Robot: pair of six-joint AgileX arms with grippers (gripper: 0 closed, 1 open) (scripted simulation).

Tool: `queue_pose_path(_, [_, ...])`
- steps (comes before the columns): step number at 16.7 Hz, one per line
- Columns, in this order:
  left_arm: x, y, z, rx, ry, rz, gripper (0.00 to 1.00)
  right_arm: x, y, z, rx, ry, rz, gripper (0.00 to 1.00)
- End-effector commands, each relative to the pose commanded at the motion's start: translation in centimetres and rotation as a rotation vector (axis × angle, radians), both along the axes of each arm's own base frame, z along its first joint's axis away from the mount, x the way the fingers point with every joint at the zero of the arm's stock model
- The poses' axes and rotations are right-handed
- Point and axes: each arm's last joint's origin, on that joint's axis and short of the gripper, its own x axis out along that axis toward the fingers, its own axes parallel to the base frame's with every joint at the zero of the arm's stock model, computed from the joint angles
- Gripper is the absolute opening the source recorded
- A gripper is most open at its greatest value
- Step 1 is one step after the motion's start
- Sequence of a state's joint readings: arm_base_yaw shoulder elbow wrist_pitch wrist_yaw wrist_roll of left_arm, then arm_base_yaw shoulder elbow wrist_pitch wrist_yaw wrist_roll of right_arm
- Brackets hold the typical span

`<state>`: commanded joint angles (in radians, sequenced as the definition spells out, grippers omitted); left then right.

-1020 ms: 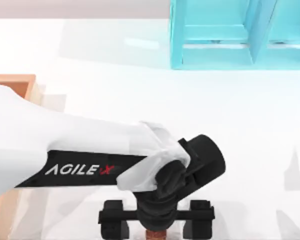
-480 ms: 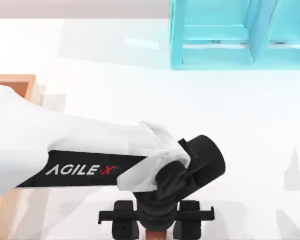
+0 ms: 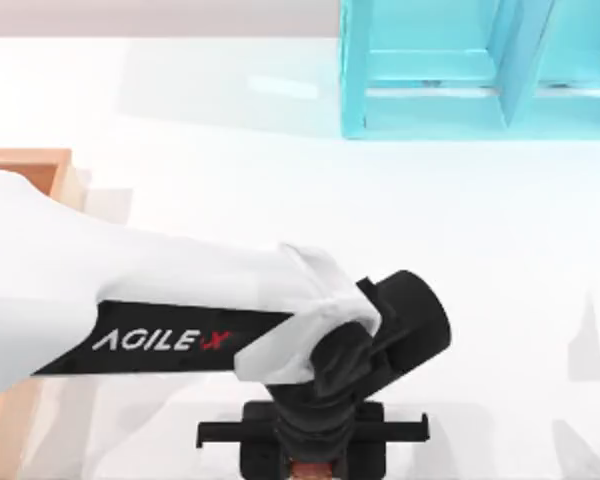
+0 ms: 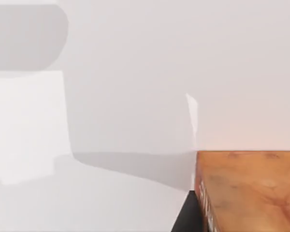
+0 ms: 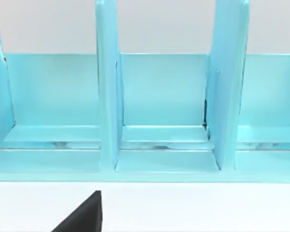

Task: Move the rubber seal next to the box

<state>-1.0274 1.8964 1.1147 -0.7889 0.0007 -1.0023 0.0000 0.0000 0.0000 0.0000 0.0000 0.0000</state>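
My left arm reaches across the table to its front edge, near the middle. There the left gripper (image 3: 313,452) points down over the rubber seal (image 3: 310,470), a small reddish-brown chunk that peeks out between the two black fingers. The fingers stand close against its sides. In the left wrist view the seal's (image 4: 251,193) mottled orange-brown face is very near, with one black finger (image 4: 186,218) touching its edge. The box (image 3: 42,163), an orange wooden tray with a pale rim, lies at the left edge, largely hidden under my left arm. My right gripper (image 5: 82,215) faces the blue shelf.
A light blue shelf-like frame (image 3: 460,70) with upright dividers stands at the back right, and it also fills the right wrist view as the shelf (image 5: 159,106). White table top stretches between the box and the seal.
The left gripper's fingers have slid inward along their rail, from wide apart to close against the seal. The arm itself has stayed in place.
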Motion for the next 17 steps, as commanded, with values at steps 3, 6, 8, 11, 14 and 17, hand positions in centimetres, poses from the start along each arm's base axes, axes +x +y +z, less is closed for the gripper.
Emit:
queue_pose_path(3, [0.0,0.0,0.0,0.000,0.000,0.000,0.00,0.0,0.0,0.0,0.000,0.000,0.000,1.00])
queue_pose_path(6, [0.0,0.0,0.0,0.000,0.000,0.000,0.00,0.0,0.0,0.0,0.000,0.000,0.000,1.00])
queue_pose_path(8, [0.0,0.0,0.2,-0.002,-0.001,-0.001,0.00,0.0,0.0,0.0,0.000,0.000,0.000,1.00])
queue_pose_path(11, [0.1,-0.1,1.8,-0.001,-0.001,0.004,0.00,0.0,0.0,0.0,0.000,0.000,0.000,1.00])
queue_pose_path(14, [0.0,-0.1,4.2,0.005,0.003,0.001,0.00,0.0,0.0,0.0,0.000,0.000,0.000,1.00])
queue_pose_path(17, [0.0,0.0,5.1,-0.002,-0.001,-0.001,0.00,0.0,0.0,0.0,0.000,0.000,0.000,1.00])
